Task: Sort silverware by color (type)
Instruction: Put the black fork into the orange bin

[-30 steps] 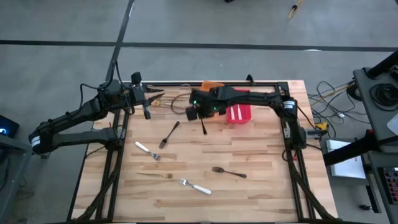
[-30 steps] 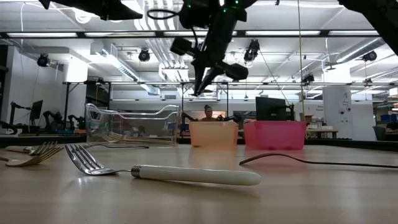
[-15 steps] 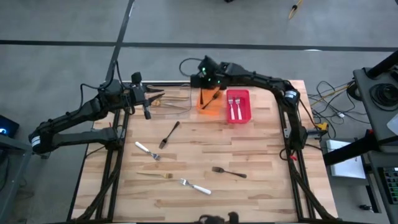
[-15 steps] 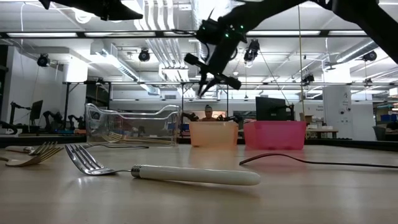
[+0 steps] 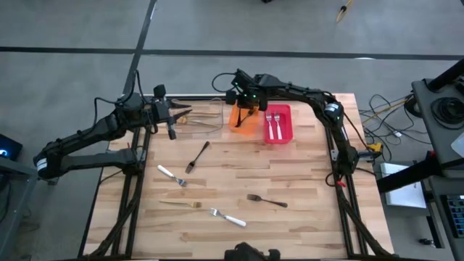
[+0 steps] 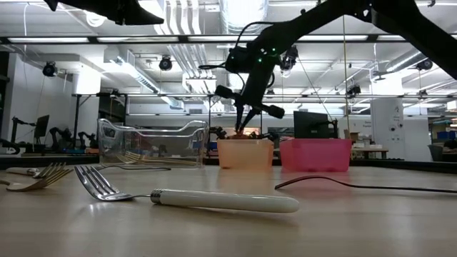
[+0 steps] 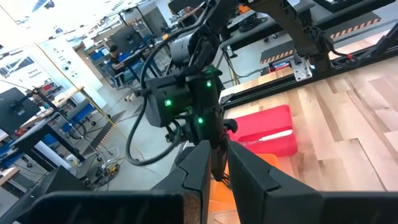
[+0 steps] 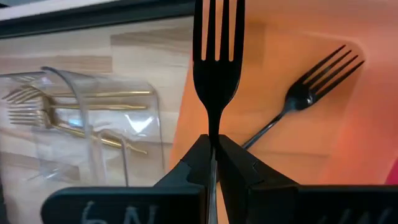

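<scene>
The slim black metal fork (image 8: 217, 68) is pinched by its handle between the pressed-together fingers of the right gripper (image 5: 246, 104), tines pointing away from the wrist. A second ago that gripper hung over bare wood left of the red bin; it has since swung up the frame and now sits above the orange plastic bin (image 5: 240, 121) at upper centre of the high view. In the right wrist view a second black fork (image 8: 311, 93) already lies on the orange floor, so this is probably the matching bin, and release looks like the next step.

To the left stands the clear plastic bin (image 8: 93, 130) with gold forks inside; to the right is the red plastic bin (image 5: 279, 125) holding pale-handled ones. Both crowd the orange bin, so a descent has little side room.

Five utensils lie scattered across the wooden table (image 5: 304, 210), well apart from the bins.

The left gripper (image 5: 171, 116), fingers nearly together and empty, waits at the clear bin's left.
</scene>
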You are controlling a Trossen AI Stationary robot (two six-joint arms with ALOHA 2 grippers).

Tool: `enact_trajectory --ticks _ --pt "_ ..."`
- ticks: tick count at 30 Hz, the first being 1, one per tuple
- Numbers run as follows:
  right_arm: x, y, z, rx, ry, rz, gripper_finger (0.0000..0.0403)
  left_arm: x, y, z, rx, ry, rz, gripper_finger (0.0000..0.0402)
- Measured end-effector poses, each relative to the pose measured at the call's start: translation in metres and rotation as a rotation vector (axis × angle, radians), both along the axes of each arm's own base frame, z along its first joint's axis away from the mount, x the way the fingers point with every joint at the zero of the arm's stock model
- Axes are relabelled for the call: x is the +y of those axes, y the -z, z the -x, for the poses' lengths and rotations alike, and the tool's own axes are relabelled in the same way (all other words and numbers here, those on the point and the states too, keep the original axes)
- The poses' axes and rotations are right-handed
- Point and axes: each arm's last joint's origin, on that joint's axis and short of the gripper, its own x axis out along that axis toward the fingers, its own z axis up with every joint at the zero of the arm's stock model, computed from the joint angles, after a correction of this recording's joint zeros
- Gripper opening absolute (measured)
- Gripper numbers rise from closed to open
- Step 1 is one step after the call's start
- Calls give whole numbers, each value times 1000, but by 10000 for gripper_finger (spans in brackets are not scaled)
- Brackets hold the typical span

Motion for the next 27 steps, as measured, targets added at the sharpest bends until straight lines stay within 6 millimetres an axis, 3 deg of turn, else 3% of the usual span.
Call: enact_trajectory --ticks 27 --pt "1 12 11 116 8 -104 12 0 0 0 5 0 -6 38"
